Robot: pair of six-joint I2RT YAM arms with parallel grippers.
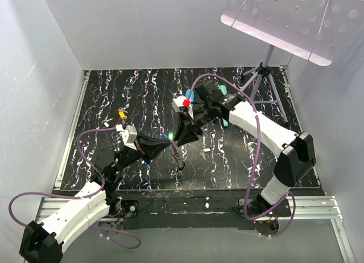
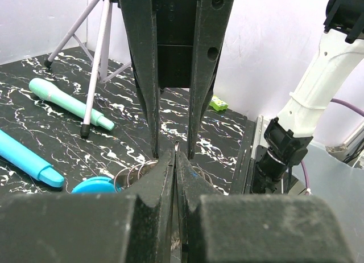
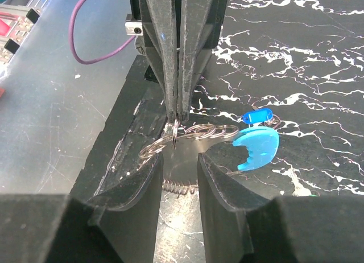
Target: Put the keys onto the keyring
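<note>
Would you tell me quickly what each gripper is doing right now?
Left gripper: shut on the keyring.
Right gripper: open.

Tripod [image 2: 96, 58] beside teal wand [image 2: 68, 103], blue wand [image 2: 25, 159] near

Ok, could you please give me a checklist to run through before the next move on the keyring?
1. Anchor grip: left end effector shut on the keyring: ok.
2. Free hand ready: right end effector open, straddling the ring: ok.
3. Key in the right end effector: not ok, it holds nothing.
4. The blue key threaded on: cannot tell.
5. Ring's opening exposed: cannot tell.
6. A loose key to fetch: yellow key lies free: ok.
</note>
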